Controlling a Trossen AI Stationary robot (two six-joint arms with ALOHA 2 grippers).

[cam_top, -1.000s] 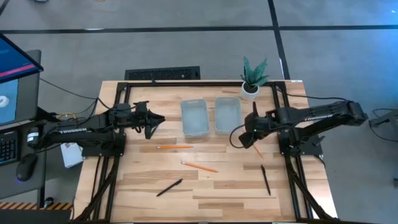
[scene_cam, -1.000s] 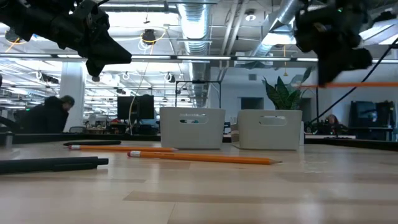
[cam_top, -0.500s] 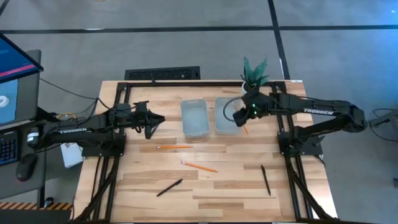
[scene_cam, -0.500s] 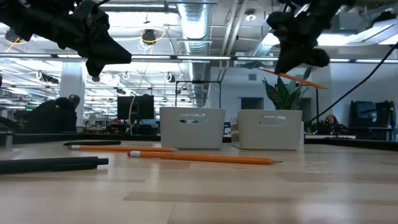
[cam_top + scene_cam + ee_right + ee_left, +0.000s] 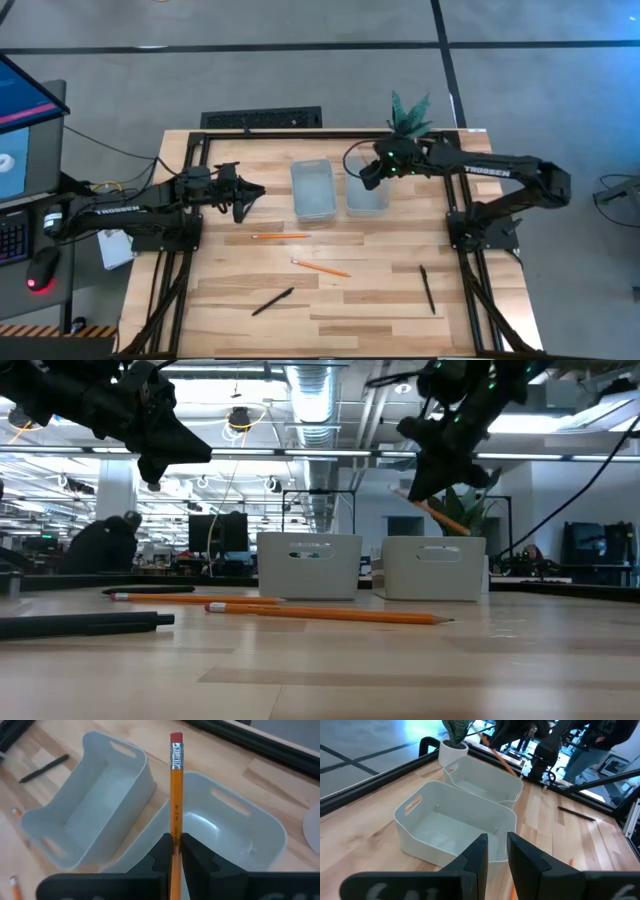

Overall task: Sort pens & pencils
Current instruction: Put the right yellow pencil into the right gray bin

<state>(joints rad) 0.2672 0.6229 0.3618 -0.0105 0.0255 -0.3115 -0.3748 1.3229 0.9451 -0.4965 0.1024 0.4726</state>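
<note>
Now, left to right:
Left gripper (image 5: 243, 204): parked at 9 o'clock of the trays, fingers slightly parted, holding nothing.
Pencils: two orange sticks (image 5: 280, 236) (image 5: 321, 267) on the table at 6 o'clock of the left tray (image 5: 313, 190).
Pens: black sticks at (image 5: 272, 301) and (image 5: 427, 288).
Right gripper (image 5: 175, 851): pinching an orange pencil (image 5: 176, 795), red eraser outward, over the right tray (image 5: 367, 190).
Change: it has swung from the tray's 3 o'clock side to above it.
Surface: pale wood table (image 5: 380, 300); potted plant (image 5: 408, 115) at 1 o'clock.

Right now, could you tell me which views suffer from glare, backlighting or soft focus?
Low view: bright ceiling lights leave the right gripper and left gripper as silhouettes, and the near tabletop is soft. Left wrist view: blue-white glare at the far edge. Right wrist view: the held pencil is evenly lit.
</note>
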